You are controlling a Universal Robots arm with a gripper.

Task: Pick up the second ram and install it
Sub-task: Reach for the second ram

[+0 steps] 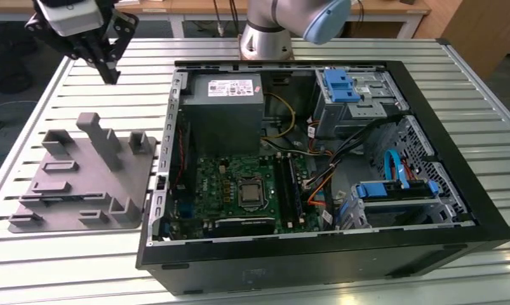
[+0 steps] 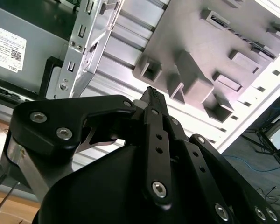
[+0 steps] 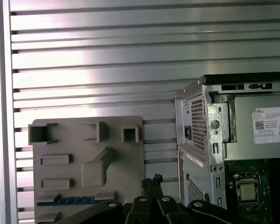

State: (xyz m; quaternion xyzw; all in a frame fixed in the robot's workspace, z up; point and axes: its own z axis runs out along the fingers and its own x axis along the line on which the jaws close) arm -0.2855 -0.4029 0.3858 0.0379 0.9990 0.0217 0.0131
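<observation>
1. Second ram: in the first wrist view you see it standing on its long edge in a slot of the grey fixture tray, along the tray's side away from the computer case.
2. End effector: you see it raised above the tray's far, posted end, its fingers drawn together.
3. Computer case: it lies open on the bench, just beside the tray.

On the desk, the tray lies at the exterior view's left beside the computer case, perhaps with a memory stick in one slot.
</observation>
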